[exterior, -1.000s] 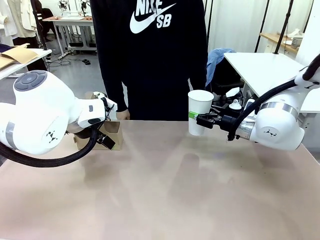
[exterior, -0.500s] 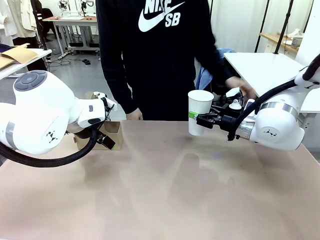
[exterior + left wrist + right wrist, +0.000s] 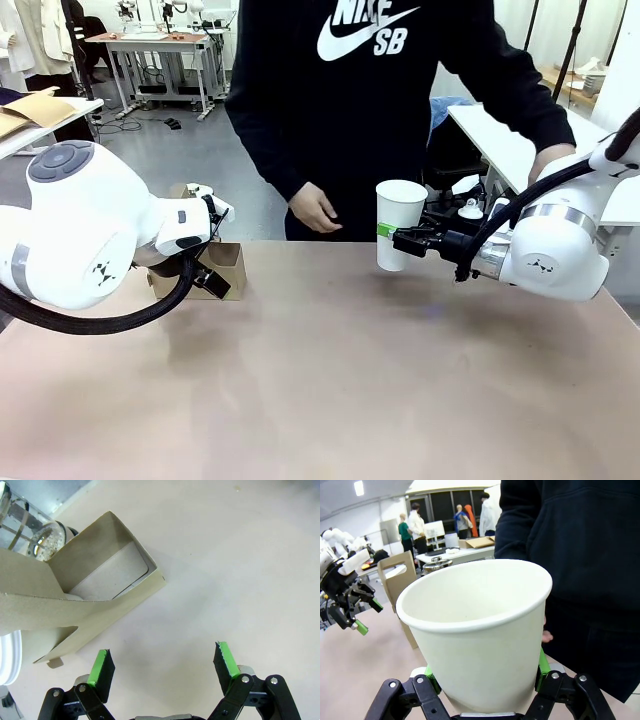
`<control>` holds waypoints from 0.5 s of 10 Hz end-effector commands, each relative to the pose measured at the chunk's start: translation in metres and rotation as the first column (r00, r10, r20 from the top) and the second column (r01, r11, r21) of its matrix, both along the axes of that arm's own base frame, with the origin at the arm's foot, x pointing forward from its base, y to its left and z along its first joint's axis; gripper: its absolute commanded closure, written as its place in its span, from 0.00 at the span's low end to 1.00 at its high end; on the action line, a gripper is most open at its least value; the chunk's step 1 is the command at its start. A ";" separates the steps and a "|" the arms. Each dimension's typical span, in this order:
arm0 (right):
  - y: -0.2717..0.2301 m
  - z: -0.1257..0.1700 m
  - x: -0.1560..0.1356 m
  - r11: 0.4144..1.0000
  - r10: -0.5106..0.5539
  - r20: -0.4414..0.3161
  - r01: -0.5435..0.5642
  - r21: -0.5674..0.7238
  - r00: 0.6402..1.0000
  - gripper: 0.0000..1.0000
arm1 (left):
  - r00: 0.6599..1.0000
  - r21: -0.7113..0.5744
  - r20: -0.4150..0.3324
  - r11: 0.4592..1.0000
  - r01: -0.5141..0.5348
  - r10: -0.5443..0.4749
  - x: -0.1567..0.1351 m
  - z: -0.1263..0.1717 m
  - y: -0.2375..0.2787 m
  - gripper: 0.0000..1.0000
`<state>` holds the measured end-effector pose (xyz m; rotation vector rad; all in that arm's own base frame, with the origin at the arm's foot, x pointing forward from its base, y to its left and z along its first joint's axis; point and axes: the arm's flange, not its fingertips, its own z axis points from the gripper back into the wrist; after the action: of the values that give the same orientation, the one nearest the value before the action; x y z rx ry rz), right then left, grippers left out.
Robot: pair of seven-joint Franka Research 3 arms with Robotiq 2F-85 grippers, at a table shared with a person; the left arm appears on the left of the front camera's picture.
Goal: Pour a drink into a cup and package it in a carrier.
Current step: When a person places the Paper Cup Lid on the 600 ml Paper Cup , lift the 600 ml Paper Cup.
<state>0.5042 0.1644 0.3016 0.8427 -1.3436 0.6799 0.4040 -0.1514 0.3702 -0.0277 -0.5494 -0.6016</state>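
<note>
Person (image 3: 370, 120) shifted right; cup (image 3: 400, 222) above beige table (image 3: 330, 380).

Right tool (image 3: 393, 236) clamps upright cup (image 3: 401, 208) above table (image 3: 330, 385).

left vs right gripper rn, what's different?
The left gripper is open and empty; the right gripper is shut on the cup. The left gripper points down at the table beside the carrier; the right gripper reaches level, holding the cup upright. Both are black with green pads.
</note>
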 end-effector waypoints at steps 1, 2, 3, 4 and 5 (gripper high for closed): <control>0.003 0.006 -0.001 1.000 -0.016 0.003 0.016 0.003 1.000 0.20 | 1.000 -0.001 0.000 1.000 0.000 0.000 0.000 0.000 0.000 0.00; 0.003 0.006 -0.001 1.000 -0.016 0.003 0.016 0.003 1.000 0.20 | 1.000 -0.001 0.000 1.000 0.000 0.000 0.000 0.000 0.000 0.00; 0.003 0.006 -0.001 1.000 -0.016 0.003 0.016 0.003 1.000 0.20 | 1.000 -0.001 0.000 1.000 0.000 0.000 0.000 0.000 0.000 0.00; 0.003 0.006 -0.001 1.000 -0.016 0.003 0.016 0.003 1.000 0.20 | 1.000 -0.001 0.000 1.000 0.000 0.000 0.000 0.000 0.000 0.00; 0.003 0.006 -0.001 1.000 -0.016 0.003 0.016 0.003 1.000 0.20 | 1.000 -0.001 0.000 1.000 0.000 0.000 0.000 0.000 0.000 0.00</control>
<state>0.5042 0.1645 0.3016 0.8427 -1.3436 0.6799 0.4040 -0.1514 0.3702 -0.0277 -0.5494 -0.6016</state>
